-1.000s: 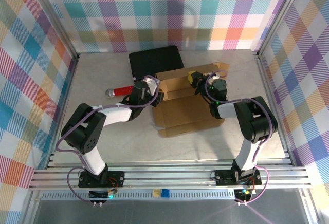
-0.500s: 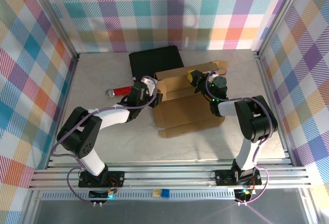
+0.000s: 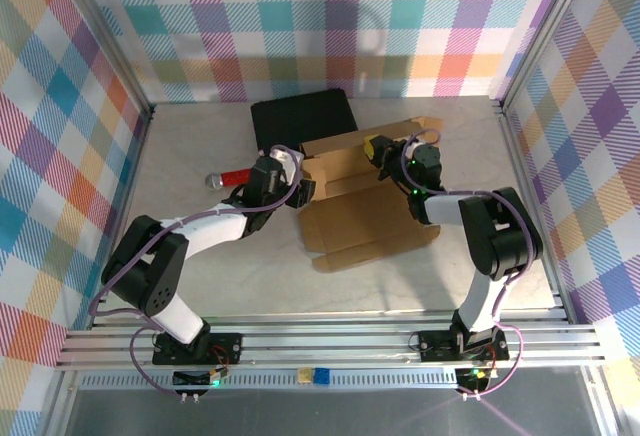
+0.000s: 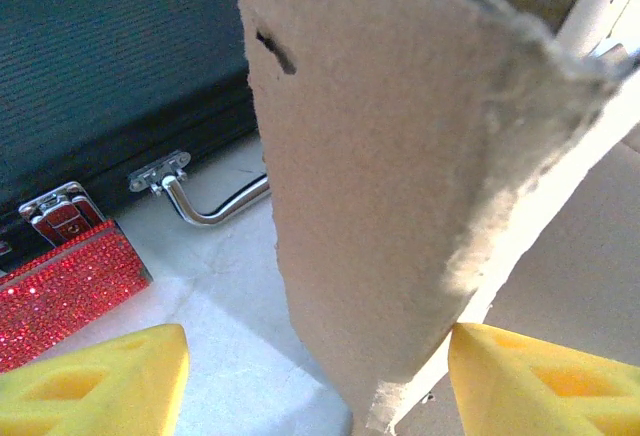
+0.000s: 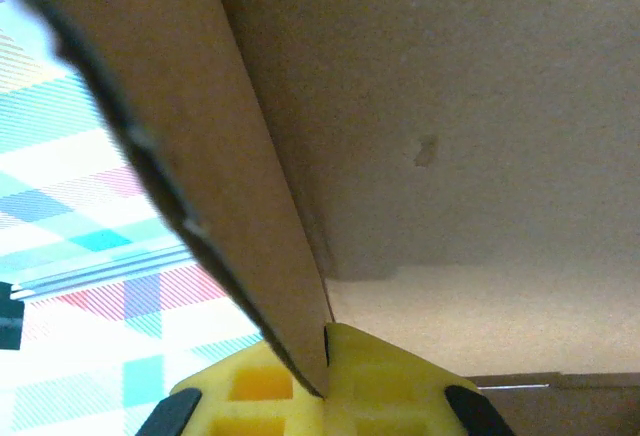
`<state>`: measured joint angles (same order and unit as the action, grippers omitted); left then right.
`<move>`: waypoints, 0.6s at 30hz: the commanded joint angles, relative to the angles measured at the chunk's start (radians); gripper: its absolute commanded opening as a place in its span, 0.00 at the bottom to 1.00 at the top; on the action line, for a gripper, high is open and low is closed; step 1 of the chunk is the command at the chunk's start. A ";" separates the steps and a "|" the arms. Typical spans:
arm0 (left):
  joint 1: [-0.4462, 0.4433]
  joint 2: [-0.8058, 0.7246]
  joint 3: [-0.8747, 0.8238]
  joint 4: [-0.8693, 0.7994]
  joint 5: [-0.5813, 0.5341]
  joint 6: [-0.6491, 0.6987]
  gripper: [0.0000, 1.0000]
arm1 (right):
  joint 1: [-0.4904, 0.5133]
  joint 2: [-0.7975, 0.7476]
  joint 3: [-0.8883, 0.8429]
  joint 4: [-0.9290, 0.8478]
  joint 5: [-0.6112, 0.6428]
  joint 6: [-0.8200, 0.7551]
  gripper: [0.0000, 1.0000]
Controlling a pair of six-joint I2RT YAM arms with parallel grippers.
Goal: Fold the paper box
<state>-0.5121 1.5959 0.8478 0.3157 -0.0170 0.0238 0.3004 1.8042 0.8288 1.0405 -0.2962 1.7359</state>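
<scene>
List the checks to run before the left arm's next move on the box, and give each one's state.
1. Hold: right gripper shut on a wall of the box: ok.
2. Release: left gripper open, with a raised flap between its fingers: ok.
3. Fingers off the flap: ok on the mic's side, cannot tell on the other.
4. Red mic apart from the fingers: cannot tell, it lies close beside one.
5. Case clear of the flap: cannot tell, its handle runs behind the flap.
6. Box folded: not ok, its near panel lies flat on the table.
</scene>
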 commanded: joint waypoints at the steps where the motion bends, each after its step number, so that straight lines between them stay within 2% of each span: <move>1: 0.022 -0.035 0.002 -0.007 0.015 -0.032 0.70 | 0.000 0.026 0.018 0.017 -0.009 0.006 0.00; 3: 0.037 -0.041 0.004 -0.010 0.047 -0.050 0.71 | 0.000 0.021 0.021 -0.005 -0.010 0.007 0.00; 7: 0.068 -0.038 0.036 -0.036 0.180 -0.080 0.75 | 0.000 -0.001 0.039 -0.065 0.000 -0.002 0.00; 13: 0.092 -0.020 0.063 -0.032 0.302 -0.107 0.74 | 0.000 -0.020 0.059 -0.169 0.019 -0.001 0.00; 18: 0.116 -0.025 0.093 -0.085 0.375 -0.111 0.81 | 0.003 -0.043 0.089 -0.272 0.039 -0.019 0.00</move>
<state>-0.4183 1.5822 0.9039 0.2668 0.2737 -0.0711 0.3008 1.7927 0.8814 0.8490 -0.2779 1.7351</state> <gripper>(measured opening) 0.788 0.038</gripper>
